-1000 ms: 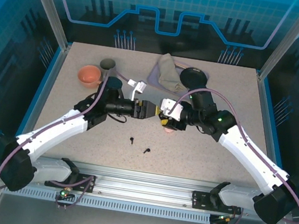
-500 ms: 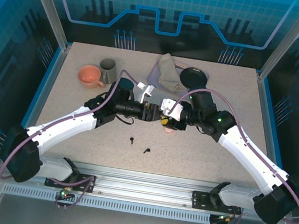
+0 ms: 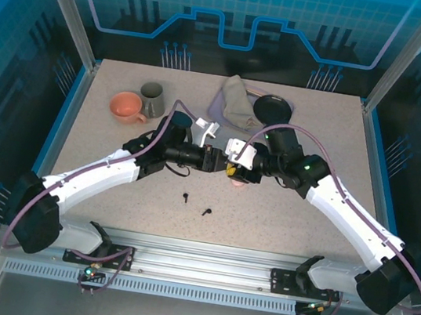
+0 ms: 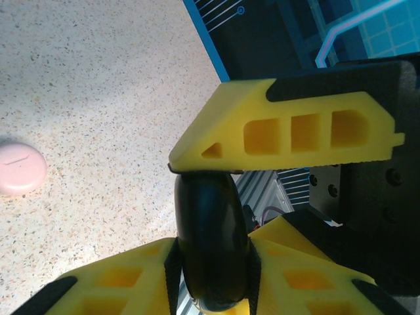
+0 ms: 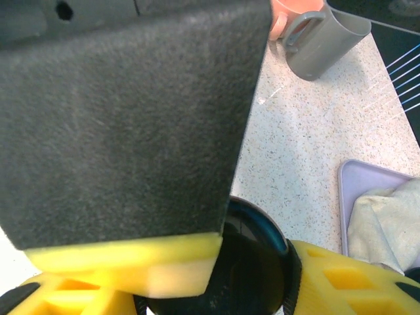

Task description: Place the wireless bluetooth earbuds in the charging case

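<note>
Over the middle of the speckled grey table (image 3: 289, 217), the left gripper (image 3: 216, 161) and right gripper (image 3: 230, 168) meet, each clenched on the same round glossy black charging case (image 4: 210, 243) (a two-handed hold, to hand it from right to left). The next move calls for opening the right gripper without letting the case slip. Two tiny black stemmed earbuds (image 3: 186, 197) lie on the table at six o'clock from the case, waiting.

Bright, even overhead light; soft shadows; wrist close-ups blurred near lens
</note>
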`<state>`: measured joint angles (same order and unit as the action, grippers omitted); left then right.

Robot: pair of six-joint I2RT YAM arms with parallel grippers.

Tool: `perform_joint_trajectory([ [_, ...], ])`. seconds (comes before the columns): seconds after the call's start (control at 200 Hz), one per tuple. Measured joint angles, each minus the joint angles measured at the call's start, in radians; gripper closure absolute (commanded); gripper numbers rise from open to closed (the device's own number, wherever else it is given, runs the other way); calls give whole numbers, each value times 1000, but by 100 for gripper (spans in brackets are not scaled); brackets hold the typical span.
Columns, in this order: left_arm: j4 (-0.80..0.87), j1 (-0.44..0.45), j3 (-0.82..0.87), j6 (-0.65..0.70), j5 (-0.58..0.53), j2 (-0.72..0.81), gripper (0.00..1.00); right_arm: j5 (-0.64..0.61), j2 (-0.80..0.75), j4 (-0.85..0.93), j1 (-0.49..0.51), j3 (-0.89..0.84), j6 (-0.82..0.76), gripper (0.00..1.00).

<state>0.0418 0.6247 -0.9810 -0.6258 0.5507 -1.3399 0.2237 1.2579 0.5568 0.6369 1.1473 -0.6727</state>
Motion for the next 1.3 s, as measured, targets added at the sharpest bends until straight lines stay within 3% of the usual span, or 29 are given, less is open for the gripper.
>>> perform_joint_trajectory([
  [0.33,9,0,0,5,-15,-4,88,-22,12,3,4,2,1,45],
  [0.585,-1,2,4,72,-86,21,91,13,-2,3,-16,6,35,16],
  [0.75,-44,2,37,158,-129,74,95,71,-98,-8,-43,-9,60,0],
  [0.845,-76,2,55,220,-141,99,100,96,-178,-31,-51,-35,79,0],
  [1.03,-143,2,85,375,-144,140,100,127,-295,-71,-90,-95,120,0],
  [1.301,-224,2,162,601,-138,217,100,183,-353,-95,-135,-145,157,0],
])
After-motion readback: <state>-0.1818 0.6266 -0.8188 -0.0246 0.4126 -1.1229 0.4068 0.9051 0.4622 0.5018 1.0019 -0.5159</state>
